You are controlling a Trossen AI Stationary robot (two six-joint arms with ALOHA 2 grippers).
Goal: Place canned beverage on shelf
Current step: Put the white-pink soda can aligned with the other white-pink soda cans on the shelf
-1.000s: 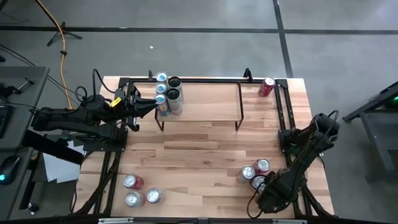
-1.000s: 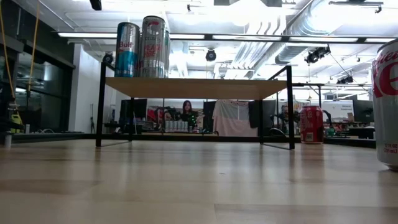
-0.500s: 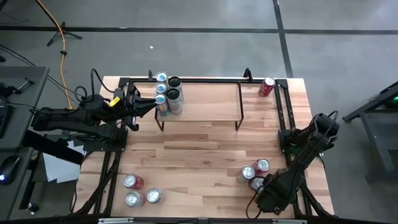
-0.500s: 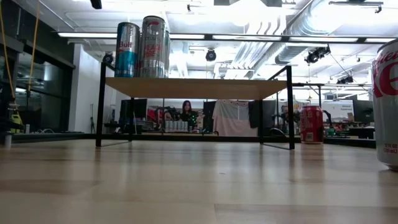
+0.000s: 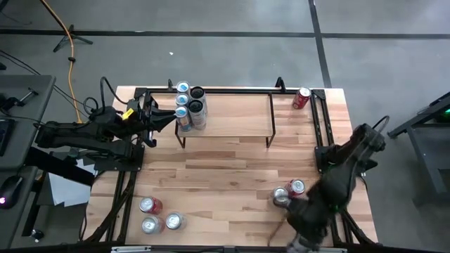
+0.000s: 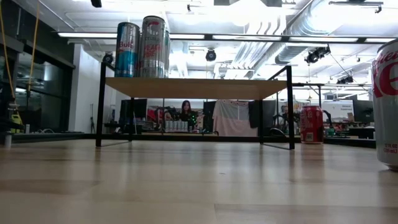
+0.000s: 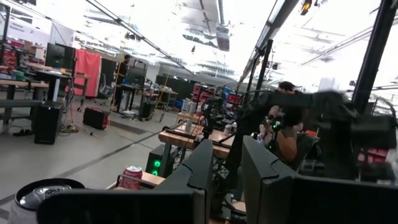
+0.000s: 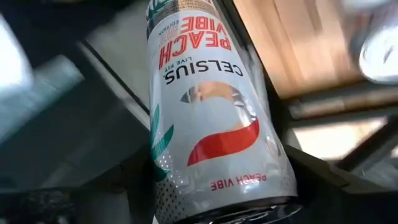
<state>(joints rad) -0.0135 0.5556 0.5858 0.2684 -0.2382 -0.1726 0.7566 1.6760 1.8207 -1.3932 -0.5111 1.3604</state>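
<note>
Fingers of the right gripper (image 8: 217, 186) clasp a white Celsius can (image 8: 208, 112), apparently lifted at the lower right of the high view, though blurred there. Left gripper (image 5: 169, 118), fingers closed and empty, sits beside cans (image 5: 190, 105) on the shelf (image 5: 232, 116), upper centre of the table (image 5: 225, 176).

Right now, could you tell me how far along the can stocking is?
Done: five cans stand on the shelf. In hand: the right gripper holds a Celsius can. Left: that can, plus cans on the table at both front corners and a red one beside the shelf.
</note>
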